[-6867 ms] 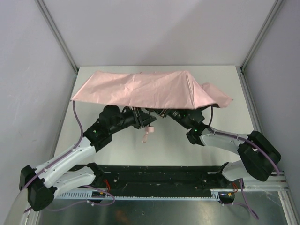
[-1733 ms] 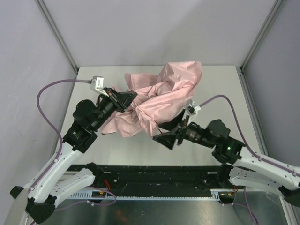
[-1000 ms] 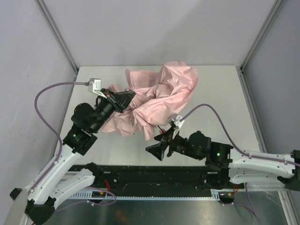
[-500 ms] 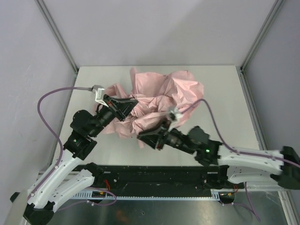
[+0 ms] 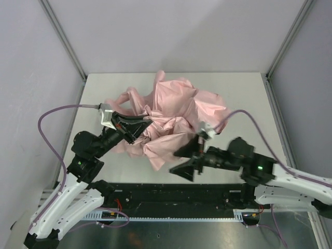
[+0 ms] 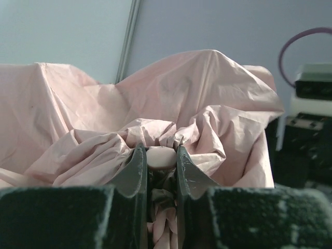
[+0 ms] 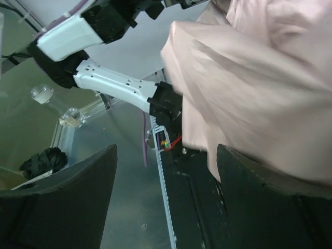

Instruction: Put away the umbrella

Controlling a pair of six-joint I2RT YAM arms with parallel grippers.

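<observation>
**Top view:** the crumpled canopy of the umbrella hides its shaft and handle. The right arm is cut off at the frame's edge.
**Left wrist view:** the pale lump pinched in the left gripper cannot be identified.
**Right wrist view:** the fabric is motion-blurred and cropped at right.

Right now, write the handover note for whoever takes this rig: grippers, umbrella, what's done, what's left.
Left gripper: shut on the umbrella, amid bunched fabric.
Right gripper: open, empty, beside the heap's near edge.
Where: the canopy lies collapsed and loosely crumpled over the middle of the table.
Done: canopy is down.
Left: probably gather and wrap the fabric tight, then stow it. Strap and shaft are not visible.
</observation>
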